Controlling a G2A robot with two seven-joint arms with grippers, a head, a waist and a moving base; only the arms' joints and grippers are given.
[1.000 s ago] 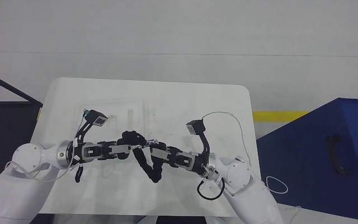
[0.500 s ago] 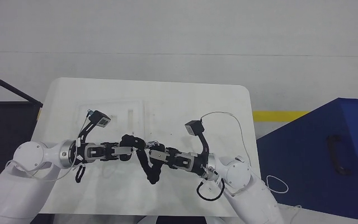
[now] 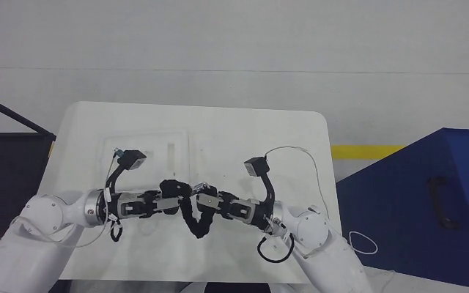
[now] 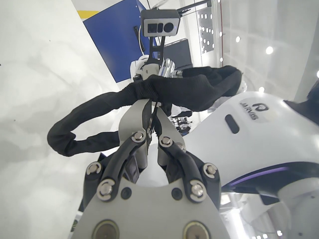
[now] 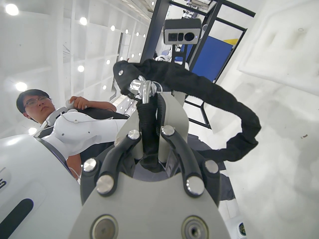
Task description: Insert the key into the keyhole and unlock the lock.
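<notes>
A black fabric-sleeved cable lock (image 3: 195, 222) hangs in a loop between my two grippers over the table's front middle. My left gripper (image 4: 151, 106) is shut on a thin flat key (image 4: 150, 125), its tips right against the lock's sleeve (image 4: 179, 91). My right gripper (image 5: 149, 101) is shut on one end of the lock (image 5: 147, 128). The lock's head (image 5: 124, 72) sits just past the fingertips, with silver metal parts and a ring (image 5: 141, 88) beside it. In the top view the left gripper (image 3: 180, 199) and right gripper (image 3: 204, 201) meet tip to tip.
The white table (image 3: 293, 146) carries a white foam tray (image 3: 165, 146) with shallow recesses at the back left. A blue box (image 3: 410, 183) stands off the table's right side. Bare table lies in front of and to the right of the grippers.
Both grippers, still joined at the lock, have stayed in about the same place. The left arm's elbow has swung forward and the hanging loop has drawn in shorter.
</notes>
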